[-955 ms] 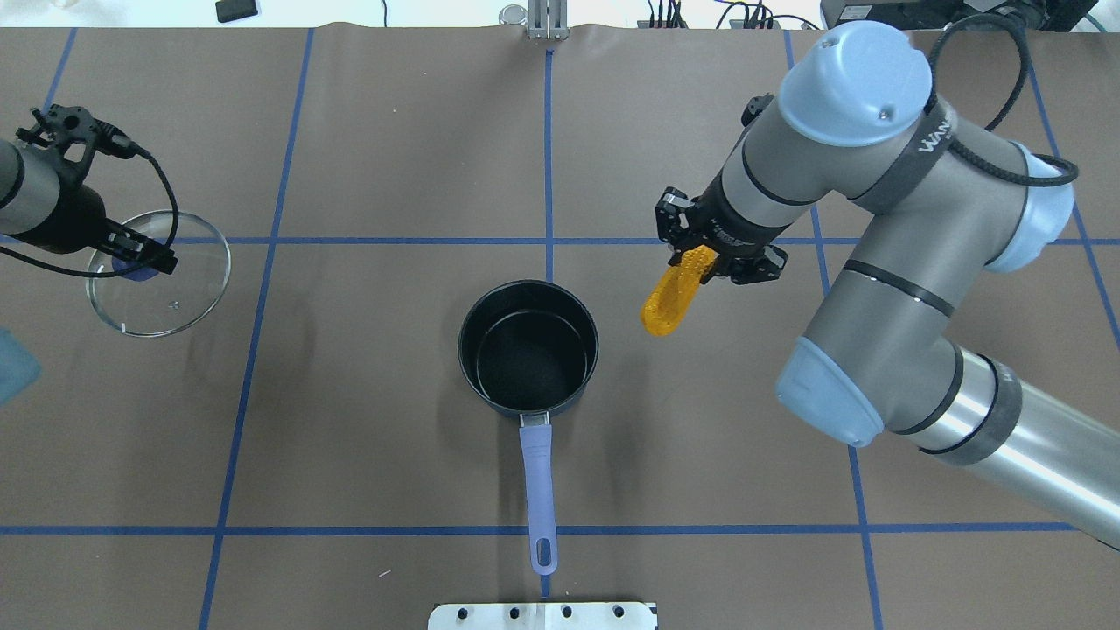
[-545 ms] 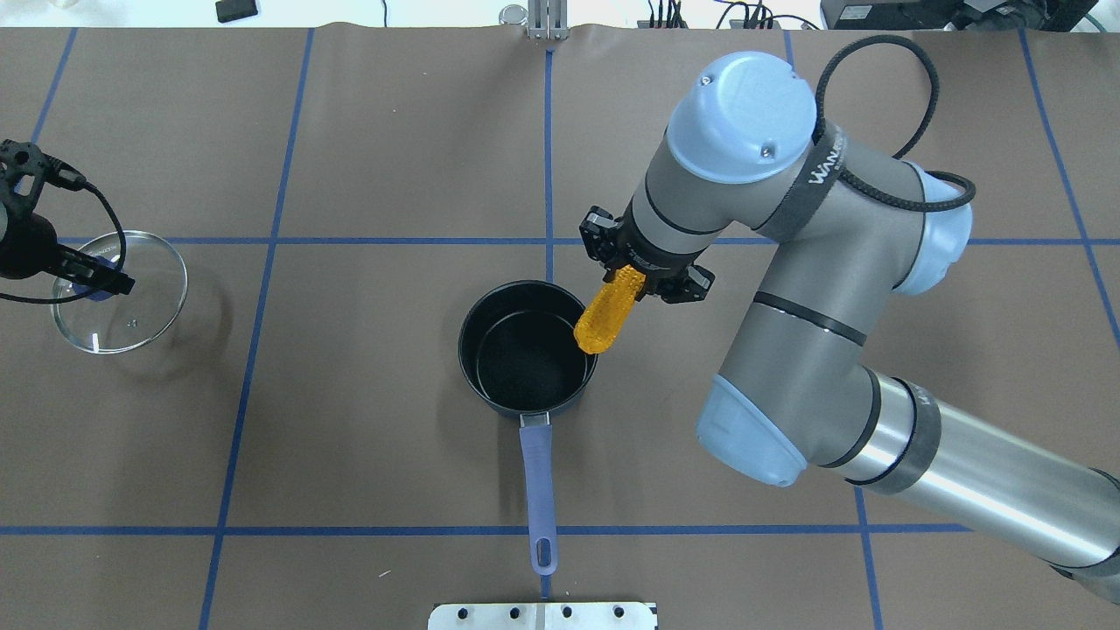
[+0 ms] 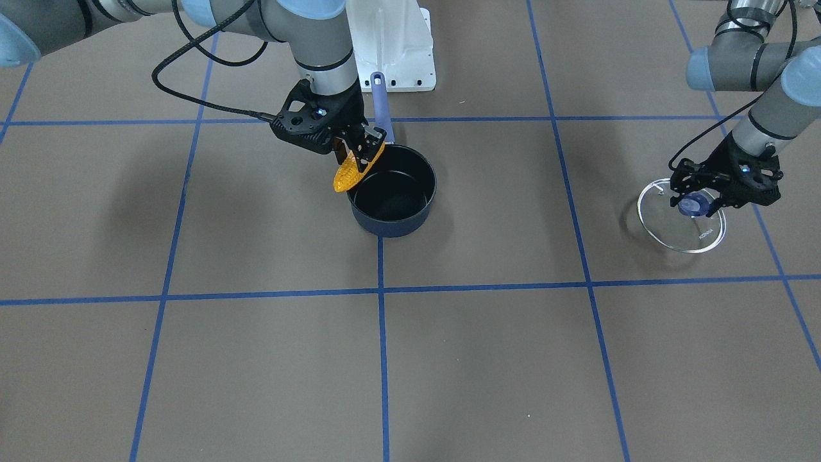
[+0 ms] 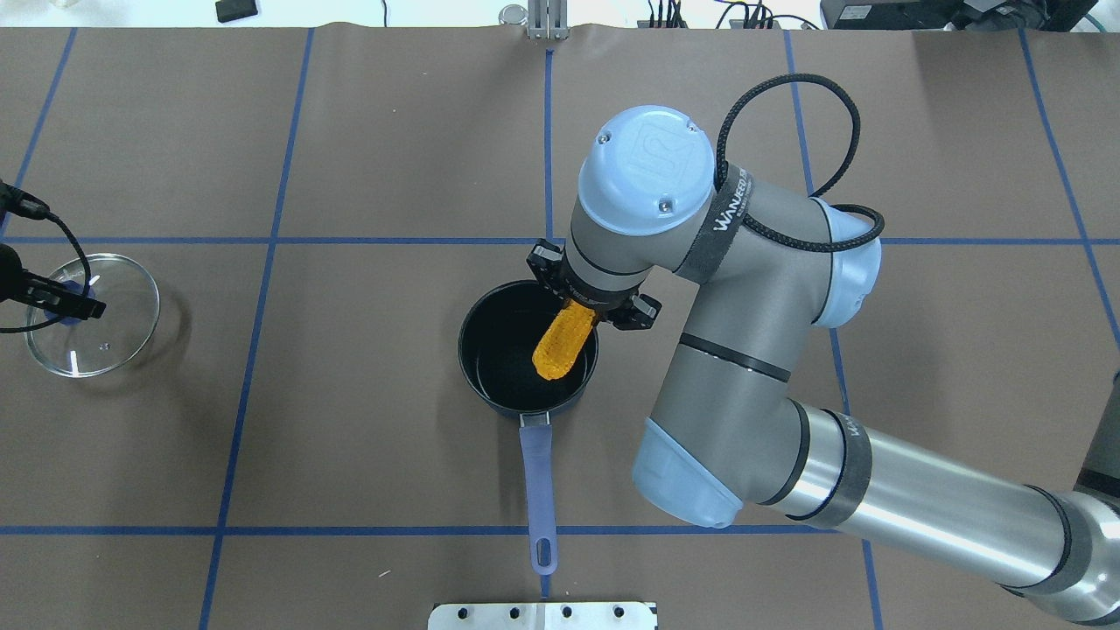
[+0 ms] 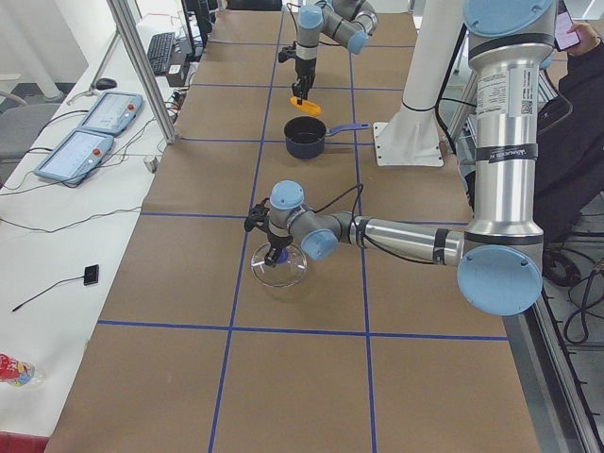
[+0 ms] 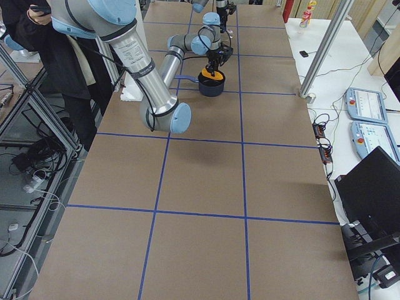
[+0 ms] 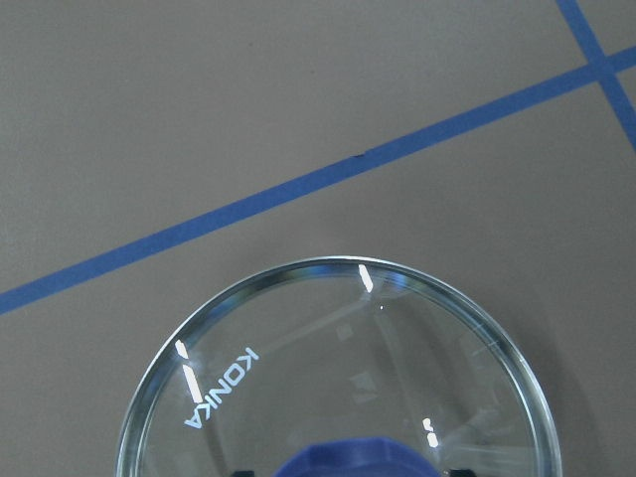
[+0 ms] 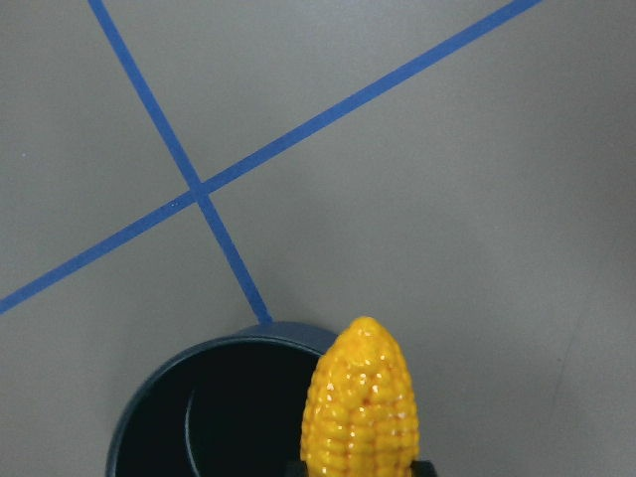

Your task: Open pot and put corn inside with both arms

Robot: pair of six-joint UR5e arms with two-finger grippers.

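Observation:
The dark pot (image 4: 472, 367) stands open at the table's middle, its purple handle (image 4: 536, 477) pointing toward the robot. It also shows in the front view (image 3: 392, 221). My right gripper (image 4: 579, 311) is shut on the orange-yellow corn (image 4: 560, 343). It holds the corn tilted, tip down, above the pot's right rim (image 3: 349, 170) (image 8: 363, 407). My left gripper (image 4: 68, 302) is shut on the blue knob (image 7: 348, 459) of the glass lid (image 4: 109, 341). It holds the lid low over the table at the far left (image 3: 683, 232). The lid does not touch the table.
The brown table cover carries a grid of blue tape lines (image 4: 262, 241). The white base plate (image 4: 542, 615) sits at the near edge behind the pot handle. Control tablets (image 5: 85, 142) and a person (image 6: 37, 37) are beside the table in the side views.
My right arm has carried the corn leftward from beside the pot to above its right rim. My left arm has moved the lid farther left and nearer the robot.

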